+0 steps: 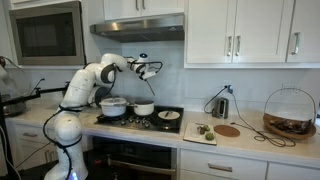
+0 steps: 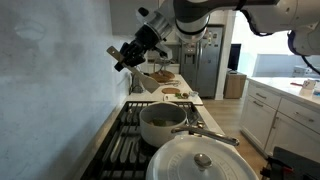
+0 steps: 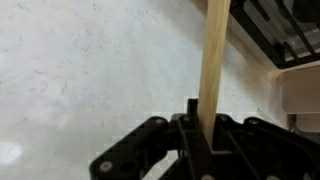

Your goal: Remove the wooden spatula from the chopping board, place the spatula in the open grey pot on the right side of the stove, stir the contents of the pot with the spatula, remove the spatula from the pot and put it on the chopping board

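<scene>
My gripper (image 3: pixel 205 128) is shut on the pale wooden spatula handle (image 3: pixel 212 55), which runs straight up the wrist view over the light wall. In both exterior views the gripper (image 1: pixel 149 69) (image 2: pixel 127 55) hangs high above the stove, close to the back wall. The small grey pot (image 1: pixel 144 108) (image 2: pixel 162 122) stands open on the stove well below it. The chopping board (image 1: pixel 199 132) lies on the counter beside the stove. The spatula's blade end shows in the second exterior view.
A larger lidded silvery pot (image 1: pixel 113 106) (image 2: pixel 203 160) and a flat dark pan (image 1: pixel 168 115) share the stove. A kettle (image 1: pixel 221 105), a round wooden mat (image 1: pixel 228 130) and a wire basket (image 1: pixel 289 112) stand on the counter. The range hood (image 1: pixel 138 30) is above the gripper.
</scene>
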### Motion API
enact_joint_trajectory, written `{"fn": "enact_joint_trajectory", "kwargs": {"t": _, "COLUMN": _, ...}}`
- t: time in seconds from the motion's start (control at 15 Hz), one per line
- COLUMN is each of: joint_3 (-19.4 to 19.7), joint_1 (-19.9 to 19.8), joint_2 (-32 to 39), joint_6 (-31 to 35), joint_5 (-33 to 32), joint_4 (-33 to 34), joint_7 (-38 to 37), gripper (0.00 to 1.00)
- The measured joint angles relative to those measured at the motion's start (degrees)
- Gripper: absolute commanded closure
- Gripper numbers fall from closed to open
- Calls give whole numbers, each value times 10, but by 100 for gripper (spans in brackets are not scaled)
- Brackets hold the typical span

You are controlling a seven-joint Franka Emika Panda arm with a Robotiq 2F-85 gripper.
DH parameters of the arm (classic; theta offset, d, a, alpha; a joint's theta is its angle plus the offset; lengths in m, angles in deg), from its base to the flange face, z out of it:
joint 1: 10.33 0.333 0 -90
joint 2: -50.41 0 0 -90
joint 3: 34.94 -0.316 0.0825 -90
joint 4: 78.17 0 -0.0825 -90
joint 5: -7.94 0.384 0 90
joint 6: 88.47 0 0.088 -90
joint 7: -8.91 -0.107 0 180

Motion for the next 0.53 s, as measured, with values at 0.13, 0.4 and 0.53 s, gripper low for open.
{"fn": "enact_joint_trajectory", "kwargs": {"t": 0.13, "joint_3": 0, "joint_1": -7, "joint_2": -4, "joint_6": 1, "joint_5": 0, "joint_4": 5, "joint_7": 0, "gripper": 98}}
{"fn": "enact_joint_trajectory", "kwargs": {"t": 0.4, "joint_3": 7, "joint_1": -19, "joint_2": -5, "joint_6": 13, "joint_5": -5, "joint_4": 6, "joint_7": 11, "gripper": 98}}
{"fn": "enact_joint_trajectory", "kwargs": {"t": 0.53, "joint_3": 9, "joint_1": -26, "joint_2": -5, "joint_6": 27, "joint_5": -6, "joint_4": 3, "joint_7": 23, "gripper": 98}}
